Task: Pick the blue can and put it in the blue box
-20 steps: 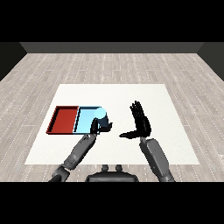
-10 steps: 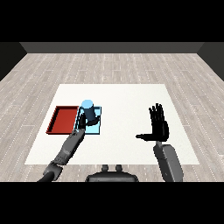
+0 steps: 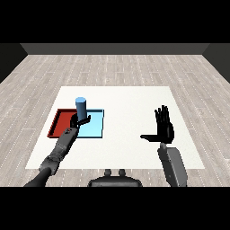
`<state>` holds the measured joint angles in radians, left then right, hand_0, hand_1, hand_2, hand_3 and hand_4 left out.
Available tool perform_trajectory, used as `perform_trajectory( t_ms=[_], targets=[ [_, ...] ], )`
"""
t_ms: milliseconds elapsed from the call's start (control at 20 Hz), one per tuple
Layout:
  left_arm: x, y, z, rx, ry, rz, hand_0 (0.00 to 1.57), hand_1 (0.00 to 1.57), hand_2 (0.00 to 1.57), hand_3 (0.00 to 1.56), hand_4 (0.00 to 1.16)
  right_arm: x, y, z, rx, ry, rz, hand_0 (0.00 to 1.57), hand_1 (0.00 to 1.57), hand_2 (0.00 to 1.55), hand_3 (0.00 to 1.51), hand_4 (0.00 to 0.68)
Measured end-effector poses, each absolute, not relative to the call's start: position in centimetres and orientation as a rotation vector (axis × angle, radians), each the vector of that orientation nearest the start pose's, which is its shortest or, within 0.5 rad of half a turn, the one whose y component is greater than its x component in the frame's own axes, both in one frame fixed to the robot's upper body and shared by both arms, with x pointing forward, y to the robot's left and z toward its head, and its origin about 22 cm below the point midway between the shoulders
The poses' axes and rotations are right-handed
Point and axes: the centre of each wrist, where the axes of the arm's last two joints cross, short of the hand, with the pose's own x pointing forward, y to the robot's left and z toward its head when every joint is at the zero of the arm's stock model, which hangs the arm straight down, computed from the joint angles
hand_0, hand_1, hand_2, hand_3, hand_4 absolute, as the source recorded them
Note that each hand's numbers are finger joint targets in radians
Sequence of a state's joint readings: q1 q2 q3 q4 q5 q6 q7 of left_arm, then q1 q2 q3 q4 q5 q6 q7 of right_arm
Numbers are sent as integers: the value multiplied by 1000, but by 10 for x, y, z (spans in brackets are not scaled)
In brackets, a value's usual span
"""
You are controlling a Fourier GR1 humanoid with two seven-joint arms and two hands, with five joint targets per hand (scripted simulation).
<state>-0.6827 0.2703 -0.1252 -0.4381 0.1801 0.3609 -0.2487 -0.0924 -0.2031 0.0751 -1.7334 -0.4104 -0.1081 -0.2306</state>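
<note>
The blue can (image 3: pixel 81 108) stands upright over the left part of the light blue tray (image 3: pixel 95 128), near its border with the red tray (image 3: pixel 58 123). My left hand (image 3: pixel 77 121) is curled round the can's lower part. My right hand (image 3: pixel 163 126) is raised over the bare table to the right, fingers straight and thumb spread, holding nothing.
The two trays lie side by side on the left of the white table (image 3: pixel 130 103). Wooden floor surrounds the table.
My left hand has carried the can leftward, from the blue tray's right edge to its left part. My right hand has swung out to the right.
</note>
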Motion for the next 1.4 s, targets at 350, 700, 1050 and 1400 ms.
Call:
perform_trajectory(
  t_ms=[350, 700, 1050, 1400],
  targets=[
    [373, 271, -55, 563, -1153, -161, 1571, 1571, 1467, 1188, 938, 263, -243, 50, 217, -1953, -206, 0, 0, 0, 0, 0],
    [368, 261, -68, 591, -1026, -256, 1537, 1537, 1418, 337, 835, 269, -250, 38, 214, -1934, -217, 0, 0, 0, 0, 0],
    [370, 260, -66, 572, -999, -285, 0, 0, 0, 0, 588, 270, -252, 29, 217, -1934, -222, 0, 0, 0, 0, 0],
    [367, 245, -73, 622, -1001, -259, 0, 0, 0, 0, 0, 266, -245, 35, 244, -1942, -237, 0, 0, 0, 0, 0]
  ],
)
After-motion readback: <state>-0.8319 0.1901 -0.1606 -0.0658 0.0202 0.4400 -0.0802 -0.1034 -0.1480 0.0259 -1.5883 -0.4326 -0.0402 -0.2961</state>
